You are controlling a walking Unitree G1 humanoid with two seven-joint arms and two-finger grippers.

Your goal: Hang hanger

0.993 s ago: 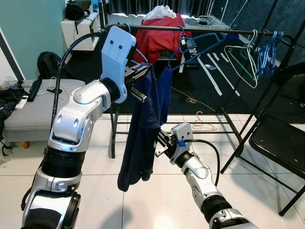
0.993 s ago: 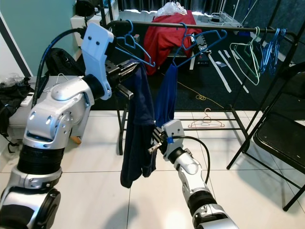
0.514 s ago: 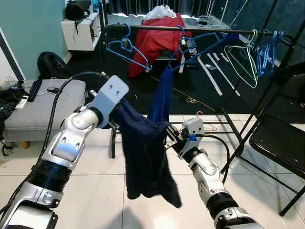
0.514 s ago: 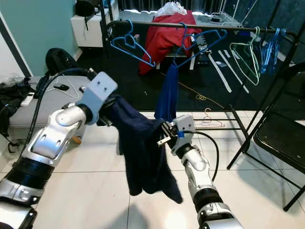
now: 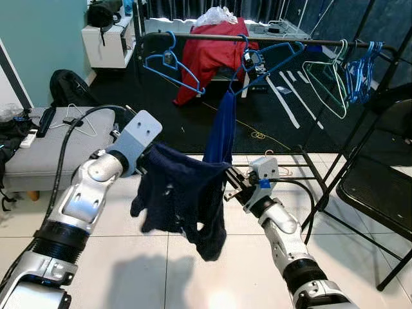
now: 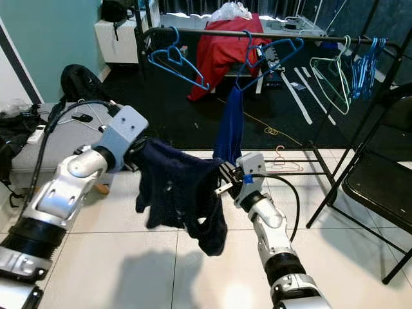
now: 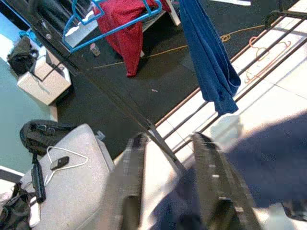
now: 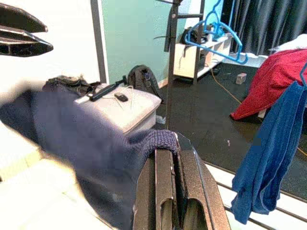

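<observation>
While only the right end effector clamps the navy garment (image 5: 183,201), I can use the left for taking the empty hanger (image 5: 168,64).

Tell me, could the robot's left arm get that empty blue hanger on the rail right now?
Probably yes. The left gripper is open and has let go of the dark blue garment, which the right gripper still pinches. The blue hanger hangs unobstructed above.

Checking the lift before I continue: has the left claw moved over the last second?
Yes. The left claw has dropped from beside the rack's top rail to well below it, no longer gripping the navy garment.
</observation>
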